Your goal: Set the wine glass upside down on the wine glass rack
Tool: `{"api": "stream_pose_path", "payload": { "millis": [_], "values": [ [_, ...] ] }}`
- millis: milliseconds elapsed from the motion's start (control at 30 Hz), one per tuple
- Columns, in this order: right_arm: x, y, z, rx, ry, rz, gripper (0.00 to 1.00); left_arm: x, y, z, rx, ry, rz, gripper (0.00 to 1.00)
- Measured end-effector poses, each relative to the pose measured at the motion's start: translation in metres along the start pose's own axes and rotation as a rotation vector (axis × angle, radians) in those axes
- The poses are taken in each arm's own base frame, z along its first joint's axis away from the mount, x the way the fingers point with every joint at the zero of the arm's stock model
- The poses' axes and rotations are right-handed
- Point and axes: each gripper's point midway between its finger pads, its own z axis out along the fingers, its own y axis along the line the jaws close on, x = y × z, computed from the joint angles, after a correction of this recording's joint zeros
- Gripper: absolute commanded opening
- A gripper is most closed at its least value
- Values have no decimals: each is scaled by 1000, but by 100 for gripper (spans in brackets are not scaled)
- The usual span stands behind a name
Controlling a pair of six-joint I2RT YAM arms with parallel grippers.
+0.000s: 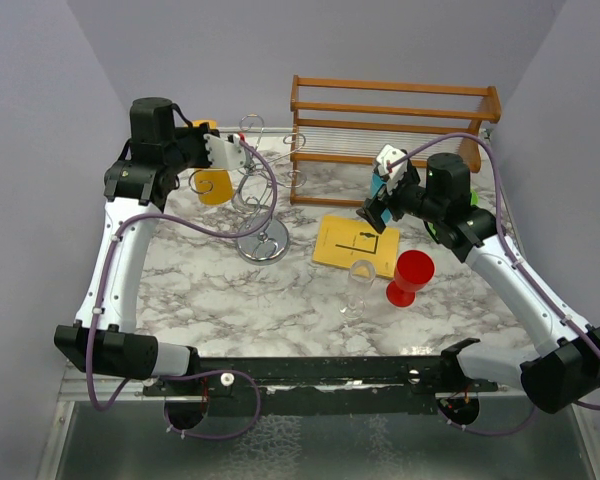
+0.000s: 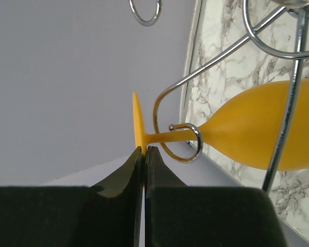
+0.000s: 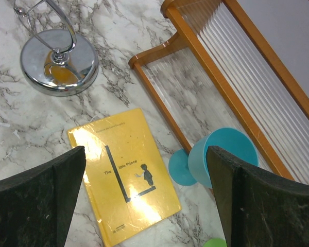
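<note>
A yellow wine glass [image 1: 215,186] [image 2: 257,128] hangs bowl-down at the back left. Its stem sits inside a curled loop [image 2: 188,146] of the silver wine glass rack [image 1: 263,243]. My left gripper [image 1: 230,152] [image 2: 144,150] is shut on the rim of the glass's round foot [image 2: 137,121]. The rack's shiny round base [image 3: 59,62] stands on the marble table. My right gripper [image 1: 380,207] [image 3: 146,170] hovers wide open over a yellow book [image 3: 126,177], holding nothing.
An orange-brown wooden slatted rack [image 1: 395,125] stands at the back right. A teal glass [image 3: 224,154] stands beside it, near my right fingers. A red glass [image 1: 410,277] and a clear glass [image 1: 361,285] stand in front of the book [image 1: 358,243].
</note>
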Motion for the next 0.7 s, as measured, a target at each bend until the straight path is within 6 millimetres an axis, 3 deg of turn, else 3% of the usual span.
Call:
{"api": "stream_pose_path", "payload": {
  "millis": [367,700],
  "values": [
    [0,0,0,0,0,0,100,-3,-15,-9,47,-11,-12,4],
    [0,0,0,0,0,-1,100,-7,-19,-14,60,-28,-14,14]
  ]
}}
